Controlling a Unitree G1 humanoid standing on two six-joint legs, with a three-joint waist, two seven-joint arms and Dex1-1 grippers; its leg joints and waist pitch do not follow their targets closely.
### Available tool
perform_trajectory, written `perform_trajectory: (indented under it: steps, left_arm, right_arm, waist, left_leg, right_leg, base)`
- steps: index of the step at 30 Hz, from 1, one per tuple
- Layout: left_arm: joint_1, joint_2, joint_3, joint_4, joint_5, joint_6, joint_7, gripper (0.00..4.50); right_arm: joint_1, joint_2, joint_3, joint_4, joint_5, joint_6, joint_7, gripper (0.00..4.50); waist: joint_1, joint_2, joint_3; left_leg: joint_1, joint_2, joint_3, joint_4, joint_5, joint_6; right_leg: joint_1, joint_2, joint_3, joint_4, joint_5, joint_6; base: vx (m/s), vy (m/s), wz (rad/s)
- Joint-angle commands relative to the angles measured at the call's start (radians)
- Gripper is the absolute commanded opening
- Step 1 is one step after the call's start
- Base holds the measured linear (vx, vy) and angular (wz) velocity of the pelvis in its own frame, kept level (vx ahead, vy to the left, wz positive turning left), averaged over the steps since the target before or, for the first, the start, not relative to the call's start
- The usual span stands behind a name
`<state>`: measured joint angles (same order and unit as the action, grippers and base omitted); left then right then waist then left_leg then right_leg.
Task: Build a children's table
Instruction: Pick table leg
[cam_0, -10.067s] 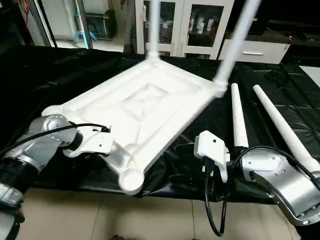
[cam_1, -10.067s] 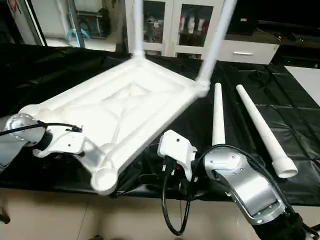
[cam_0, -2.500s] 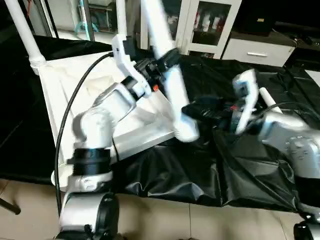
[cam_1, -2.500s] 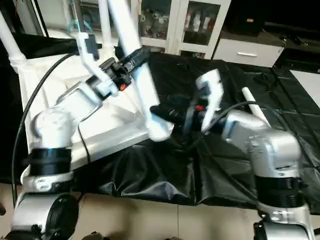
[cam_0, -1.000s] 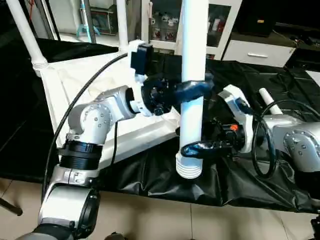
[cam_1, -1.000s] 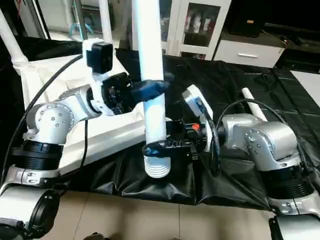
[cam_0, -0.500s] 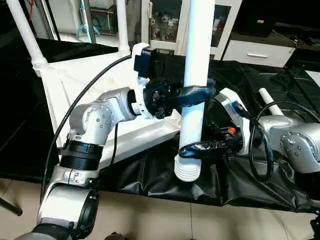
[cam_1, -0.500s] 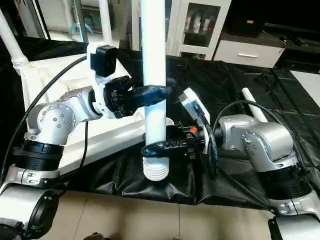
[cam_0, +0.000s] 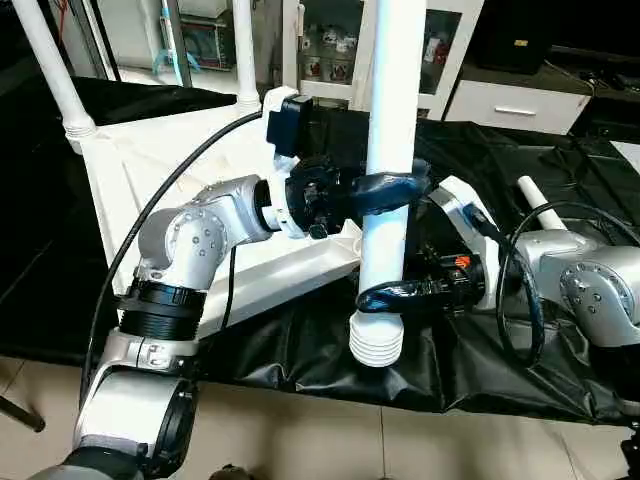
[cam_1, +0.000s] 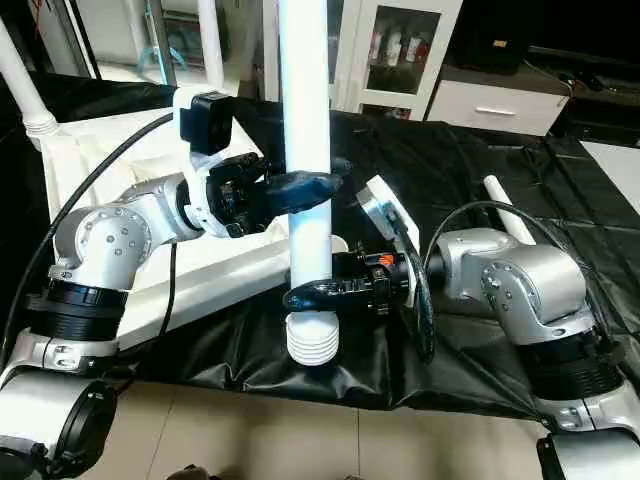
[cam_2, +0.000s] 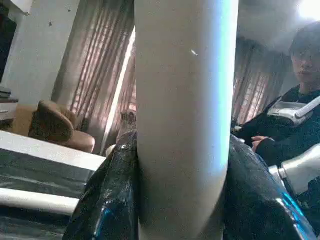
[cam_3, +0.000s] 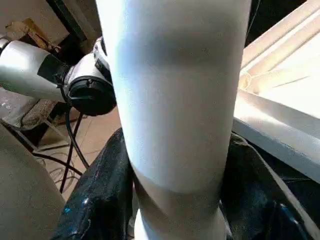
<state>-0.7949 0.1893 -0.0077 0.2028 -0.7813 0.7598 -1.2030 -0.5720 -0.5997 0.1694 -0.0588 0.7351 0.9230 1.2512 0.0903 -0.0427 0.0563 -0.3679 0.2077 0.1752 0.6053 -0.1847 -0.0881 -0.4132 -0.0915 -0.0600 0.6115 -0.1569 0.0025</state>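
A long white tube leg (cam_0: 392, 120) stands upright in front of me, its ribbed threaded end (cam_0: 377, 346) hanging well above the black cloth. My left gripper (cam_0: 395, 188) is shut on its middle, and my right gripper (cam_0: 390, 296) is shut on it lower down, just above the threads. The wrist views show the leg (cam_2: 185, 120) (cam_3: 175, 100) between black fingers (cam_2: 112, 195) (cam_3: 100, 200). The white tabletop (cam_0: 130, 160) lies underside up to the left, with two legs (cam_0: 45, 65) (cam_0: 243, 50) standing in its far corners. Another loose leg (cam_0: 537, 203) lies at the right.
A black cloth (cam_0: 520, 150) covers the work surface, its front edge hanging over a tiled floor (cam_0: 300, 440). Glass-door cabinets (cam_0: 440, 50) and a white drawer unit (cam_0: 510, 105) stand behind. A seated person (cam_2: 295, 100) appears in the left wrist view.
The leg has swung from a tilt to upright and my right gripper has taken hold near its threaded end. Over the last half second it sank only slightly.
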Motion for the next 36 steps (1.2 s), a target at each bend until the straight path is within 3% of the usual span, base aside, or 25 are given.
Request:
perform_trajectory:
  steps: [1,3,6,14,21,22,23,25,27,28,29,30,31,32,33,34,36]
  left_arm:
    - [-0.013,0.001,-0.013,-0.003,0.029,-0.019,0.024,1.82]
    - [-0.025,-0.005,0.003,0.028,0.032,-0.001,0.070,1.82]
    - [-0.041,-0.022,0.053,0.073,0.005,0.012,0.116,2.52]
    - [-0.006,-0.017,0.109,0.084,-0.028,-0.015,0.118,3.26]
    - [0.040,0.005,0.142,-0.005,-0.083,0.029,0.111,3.30]
    - [0.056,0.008,0.156,-0.034,-0.076,0.019,0.145,3.30]
    - [0.067,0.010,0.167,-0.054,-0.070,0.012,0.171,3.30]
    - [0.097,0.007,0.189,-0.075,0.021,-0.065,0.309,3.30]
    - [0.127,0.002,0.188,-0.071,0.152,-0.166,0.451,3.30]
    - [0.165,0.003,0.176,-0.074,0.253,-0.217,0.560,3.30]
    - [0.270,0.010,0.131,-0.132,0.441,-0.315,0.724,3.30]
    - [0.270,0.010,0.131,-0.132,0.441,-0.315,0.724,3.30]
    - [0.311,0.006,0.123,-0.168,0.484,-0.332,0.771,3.30]
    - [0.375,0.000,0.099,-0.226,0.553,-0.357,0.835,3.30]
    - [0.421,-0.008,0.083,-0.269,0.595,-0.369,0.878,3.30]
    - [0.463,-0.017,0.070,-0.301,0.619,-0.352,0.927,3.30]
    - [0.506,-0.040,0.062,-0.312,0.657,-0.359,1.004,3.30]
  right_arm:
    - [0.008,0.005,-0.002,-0.004,-0.003,-0.004,-0.005,1.95]
    - [0.009,0.008,-0.007,-0.002,-0.005,-0.006,-0.011,1.95]
    - [0.011,0.012,-0.020,0.002,-0.002,-0.008,-0.023,1.93]
    - [0.035,0.011,-0.084,0.012,-0.018,-0.038,-0.097,1.87]
    - [0.054,0.018,-0.169,0.064,-0.055,-0.091,-0.207,1.87]
    - [0.058,0.028,-0.174,0.074,-0.084,-0.120,-0.249,1.87]
    - [0.061,0.036,-0.177,0.079,-0.105,-0.139,-0.279,1.87]
    - [0.073,0.053,-0.174,0.079,-0.176,-0.194,-0.375,1.87]
    - [0.096,0.058,-0.163,0.061,-0.233,-0.239,-0.432,1.87]
    - [0.117,0.070,-0.157,0.048,-0.281,-0.265,-0.496,1.87]
    - [0.163,0.110,-0.158,0.004,-0.357,-0.319,-0.620,1.87]
    - [0.163,0.110,-0.158,0.004,-0.357,-0.319,-0.620,1.87]
    - [0.177,0.133,-0.166,-0.011,-0.378,-0.328,-0.676,1.87]
    - [0.202,0.179,-0.175,-0.034,-0.415,-0.392,-0.744,1.87]
    - [0.221,0.207,-0.174,-0.049,-0.453,-0.439,-0.800,1.87]
    - [0.236,0.229,-0.163,-0.058,-0.489,-0.451,-0.857,1.87]
    - [0.255,0.271,-0.174,-0.057,-0.504,-0.453,-0.929,1.87]
  waist:
    - [0.002,0.000,-0.075]
    - [0.002,0.000,-0.076]
    - [0.002,-0.001,-0.076]
    - [0.003,-0.004,-0.077]
    - [0.003,-0.006,-0.074]
    - [0.004,0.007,-0.075]
    - [-0.001,0.004,-0.074]
    - [-0.004,0.004,-0.073]
    - [-0.007,0.000,-0.073]
    - [-0.008,-0.003,-0.072]
    - [-0.009,-0.007,-0.072]
    - [-0.009,-0.004,-0.073]
    - [-0.014,-0.008,-0.074]
    - [-0.016,-0.023,-0.080]
    - [-0.014,-0.015,-0.080]
    - [-0.016,-0.009,-0.077]
    - [-0.020,-0.008,-0.074]
  left_leg:
    - [0.009,0.013,0.005,-0.067,-0.155,0.013]
    - [0.009,0.013,0.005,-0.066,-0.151,0.013]
    - [0.008,0.010,0.006,-0.065,-0.151,0.014]
    - [0.008,0.012,0.005,-0.065,-0.135,0.019]
    - [0.010,0.012,0.007,-0.066,-0.153,0.007]
    - [0.008,0.016,0.003,-0.068,-0.151,-0.003]
    - [0.008,0.014,0.005,-0.068,-0.157,-0.011]
    - [0.007,0.015,0.003,-0.069,-0.159,-0.014]
    - [0.008,0.014,0.002,-0.069,-0.175,-0.015]
    - [0.008,0.014,0.003,-0.070,-0.177,-0.015]
    - [0.005,0.016,0.000,-0.072,-0.166,-0.020]
    - [0.003,0.021,-0.003,-0.075,-0.156,-0.026]
    - [0.004,0.010,0.002,-0.074,-0.163,-0.023]
    - [0.003,0.015,0.001,-0.071,-0.134,-0.018]
    - [-0.003,0.019,-0.003,-0.073,-0.115,-0.018]
    - [0.004,0.022,0.001,-0.073,-0.114,-0.015]
    - [0.005,0.018,0.002,-0.074,-0.135,-0.011]
  right_leg:
    - [0.062,-0.035,0.032,-0.059,-0.185,-0.236]
    - [0.062,-0.035,0.032,-0.058,-0.180,-0.235]
    - [0.062,-0.035,0.032,-0.060,-0.188,-0.234]
    - [0.062,-0.036,0.032,-0.059,-0.178,-0.231]
    - [0.058,-0.037,0.032,-0.062,-0.219,-0.221]
    - [0.058,-0.040,0.031,-0.058,-0.210,-0.223]
    - [0.057,-0.037,0.031,-0.062,-0.205,-0.220]
    - [0.058,-0.035,0.031,-0.063,-0.200,-0.212]
    - [0.060,-0.034,0.031,-0.071,-0.235,-0.174]
    - [0.060,-0.033,0.031,-0.073,-0.253,-0.159]
    - [0.059,-0.032,0.031,-0.076,-0.272,-0.113]
    - [0.061,-0.036,0.032,-0.074,-0.269,-0.096]
    - [0.059,-0.030,0.029,-0.077,-0.300,-0.079]
    - [0.056,-0.031,0.032,-0.070,-0.246,-0.094]
    - [0.058,-0.035,0.032,-0.062,-0.220,-0.102]
    - [0.046,-0.031,0.032,-0.064,-0.195,-0.115]
    - [0.045,-0.026,0.032,-0.066,-0.198,-0.125]
  base:
    - [0.000,0.000,0.00]
    - [0.000,0.000,0.00]
    - [0.000,0.000,0.00]
    - [0.000,0.000,0.00]
    - [0.000,0.000,0.00]
    - [0.000,0.000,0.00]
    - [0.000,0.000,0.00]
    - [0.000,0.000,0.00]
    - [0.000,0.000,0.00]
    - [0.000,0.000,0.00]
    - [0.000,0.000,0.00]
    - [0.000,0.000,0.00]
    - [0.000,0.000,0.00]
    - [0.000,0.000,0.00]
    - [0.000,0.000,0.00]
    - [0.000,0.000,0.00]
    - [0.000,0.000,0.00]
